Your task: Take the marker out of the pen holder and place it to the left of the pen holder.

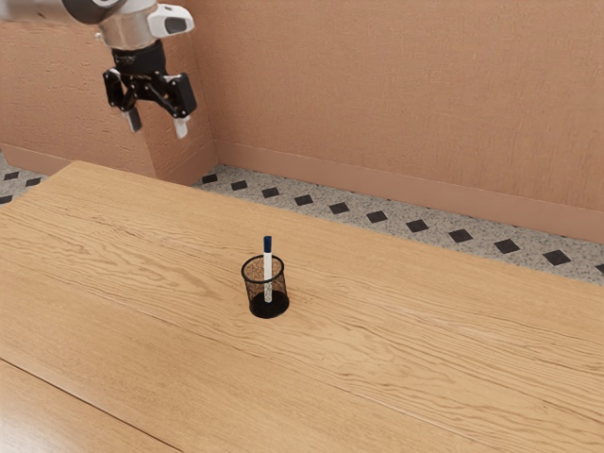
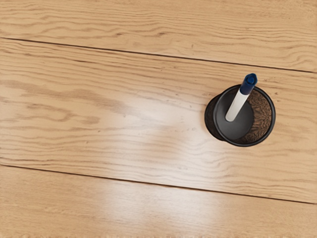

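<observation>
High at the exterior view's upper left hangs my gripper [image 1: 158, 125], open, its two fingers well apart with nothing between them. It is above and well away from the black mesh pen holder [image 1: 252, 285], which stands upright on the table. A white marker [image 1: 268, 269] with a dark blue cap stands inside the holder, its capped end sticking up past the rim. In the wrist view, the pen holder [image 2: 273, 118] is seen from above, and the marker [image 2: 239, 105] leans in it with the blue cap over the rim.
The wooden table [image 1: 396, 330] carries the holder and has thin dark seams between its planks. Beyond its far edge lie a patterned tile floor [image 1: 340, 217] and a pinkish-brown wall [image 1: 396, 94].
</observation>
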Robot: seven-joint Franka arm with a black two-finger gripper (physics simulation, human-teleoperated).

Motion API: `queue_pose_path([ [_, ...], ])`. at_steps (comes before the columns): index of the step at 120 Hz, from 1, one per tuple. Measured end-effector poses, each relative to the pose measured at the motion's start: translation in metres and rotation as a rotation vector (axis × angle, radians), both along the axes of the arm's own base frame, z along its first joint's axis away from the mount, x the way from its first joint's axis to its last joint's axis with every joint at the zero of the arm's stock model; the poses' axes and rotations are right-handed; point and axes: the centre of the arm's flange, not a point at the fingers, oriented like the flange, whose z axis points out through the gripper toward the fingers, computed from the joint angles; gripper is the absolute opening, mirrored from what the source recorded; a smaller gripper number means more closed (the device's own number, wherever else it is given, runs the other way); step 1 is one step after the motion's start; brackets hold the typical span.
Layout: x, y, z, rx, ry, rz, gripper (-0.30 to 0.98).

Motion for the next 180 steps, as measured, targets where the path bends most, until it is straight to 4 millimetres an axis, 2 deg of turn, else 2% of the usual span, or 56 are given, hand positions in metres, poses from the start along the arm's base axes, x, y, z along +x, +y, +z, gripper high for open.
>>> queue_pose_path([
  [14, -0.001, -0.002, 0.004, 0.000, -0.001, -0.002, 0.69],
  [24, 0.001, -0.005, -0.004, 0.001, 0.019, -0.005, 0.69],
  [34, 0.016, -0.005, -0.050, 0.000, 0.098, -0.003, 0.69],
  [43, 0.018, -0.004, -0.092, 0.004, 0.164, -0.002, 0.69],
  [57, 0.030, -0.003, -0.144, 0.010, 0.205, -0.005, 0.69],
  [76, 0.048, -0.003, -0.189, 0.003, 0.213, -0.024, 0.69],
  [89, 0.067, -0.007, -0.235, -0.025, 0.235, -0.024, 0.69],
  [96, 0.078, -0.020, -0.238, -0.041, 0.213, -0.044, 0.69],
  [110, 0.093, -0.047, -0.223, -0.065, 0.155, -0.089, 0.69],
  [121, 0.105, -0.064, -0.231, -0.096, 0.143, -0.109, 0.69],
  [145, 0.119, -0.068, -0.274, -0.090, 0.185, -0.123, 0.69],
  [167, 0.125, -0.076, -0.291, -0.092, 0.191, -0.136, 0.69],
  [180, 0.133, -0.076, -0.293, -0.093, 0.181, -0.137, 0.69],
])
